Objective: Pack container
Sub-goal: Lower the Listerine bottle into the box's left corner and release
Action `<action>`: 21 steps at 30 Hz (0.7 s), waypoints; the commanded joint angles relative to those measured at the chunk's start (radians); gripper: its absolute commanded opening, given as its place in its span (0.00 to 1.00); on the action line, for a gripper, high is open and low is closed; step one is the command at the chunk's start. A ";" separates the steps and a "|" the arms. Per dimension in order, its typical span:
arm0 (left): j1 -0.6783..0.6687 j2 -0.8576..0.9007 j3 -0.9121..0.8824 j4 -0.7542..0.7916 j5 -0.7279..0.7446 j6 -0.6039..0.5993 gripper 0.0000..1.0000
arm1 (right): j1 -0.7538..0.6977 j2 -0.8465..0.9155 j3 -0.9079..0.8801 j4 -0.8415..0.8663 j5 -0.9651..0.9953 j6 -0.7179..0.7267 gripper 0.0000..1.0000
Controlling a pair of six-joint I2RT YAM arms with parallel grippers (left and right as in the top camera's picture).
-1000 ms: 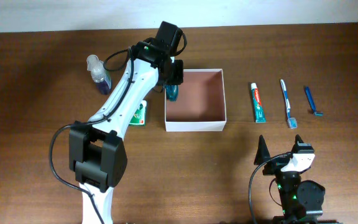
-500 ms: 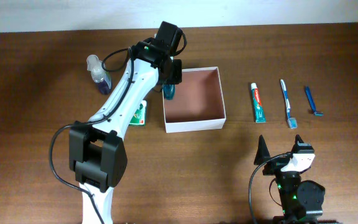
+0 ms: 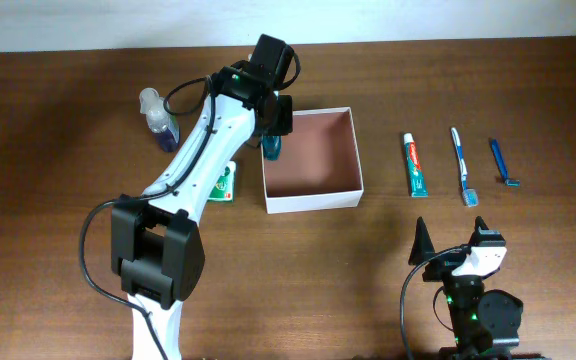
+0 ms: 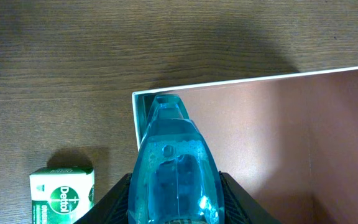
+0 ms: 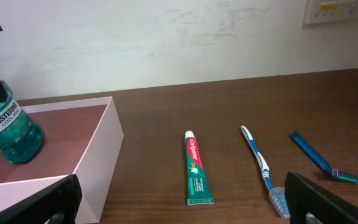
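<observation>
The container (image 3: pixel 358 150), a square white-walled box with a reddish-brown inside, sits mid-table; its far and left walls show in the left wrist view (image 4: pixel 241 81) and its corner in the right wrist view (image 5: pixel 98 155). My left gripper (image 3: pixel 275 135) is shut on a teal mouthwash bottle (image 3: pixel 272 149) and holds it over the container's left wall. The bottle shows at the bottom middle of the left wrist view (image 4: pixel 176 168), with a finger pressed to each side. It also shows in the right wrist view (image 5: pixel 8 127). My right gripper (image 3: pixel 455 256) is open and empty near the front edge.
A green soap packet (image 3: pixel 226 183) lies left of the container, also in the left wrist view (image 4: pixel 62 194). A spray bottle (image 3: pixel 158 118) stands at far left. Toothpaste (image 3: pixel 415 165), a toothbrush (image 3: pixel 463 165) and a blue razor (image 3: pixel 503 162) lie right of the container.
The container has slid and turned slightly since a second ago, its left wall nudged by the bottle. Nothing has moved in the last half second.
</observation>
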 commanded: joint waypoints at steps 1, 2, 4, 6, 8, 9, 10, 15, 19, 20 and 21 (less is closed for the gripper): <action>0.001 -0.006 0.019 0.003 -0.023 -0.010 0.34 | -0.008 -0.008 -0.008 0.000 -0.005 -0.001 0.98; 0.001 -0.006 0.019 0.003 -0.023 -0.010 0.35 | -0.008 -0.008 -0.008 0.000 -0.005 -0.001 0.99; 0.001 -0.006 0.019 0.003 -0.023 -0.010 0.41 | -0.008 -0.008 -0.008 0.000 -0.005 -0.001 0.98; 0.001 -0.006 0.019 0.003 -0.023 -0.009 0.42 | -0.008 -0.008 -0.008 0.000 -0.005 -0.001 0.99; 0.001 -0.006 0.019 0.005 -0.023 -0.009 0.42 | -0.008 -0.008 -0.008 0.000 -0.005 -0.001 0.98; 0.002 -0.006 0.019 0.006 -0.023 -0.009 0.42 | -0.008 -0.008 -0.008 0.000 -0.005 -0.001 0.99; 0.001 -0.006 0.019 0.006 -0.023 -0.009 0.42 | -0.008 -0.008 -0.008 0.000 -0.005 -0.001 0.99; 0.001 -0.006 0.019 0.007 -0.023 -0.009 0.44 | -0.008 -0.008 -0.008 0.000 -0.005 -0.001 0.99; 0.002 -0.006 0.019 0.011 -0.023 -0.008 0.49 | -0.008 -0.008 -0.008 0.000 -0.005 -0.001 0.98; 0.002 -0.006 0.019 0.014 -0.023 0.000 0.49 | -0.008 -0.008 -0.008 0.000 -0.005 -0.001 0.98; 0.002 -0.006 0.019 0.018 -0.023 0.009 0.49 | -0.008 -0.008 -0.008 0.000 -0.005 -0.001 0.98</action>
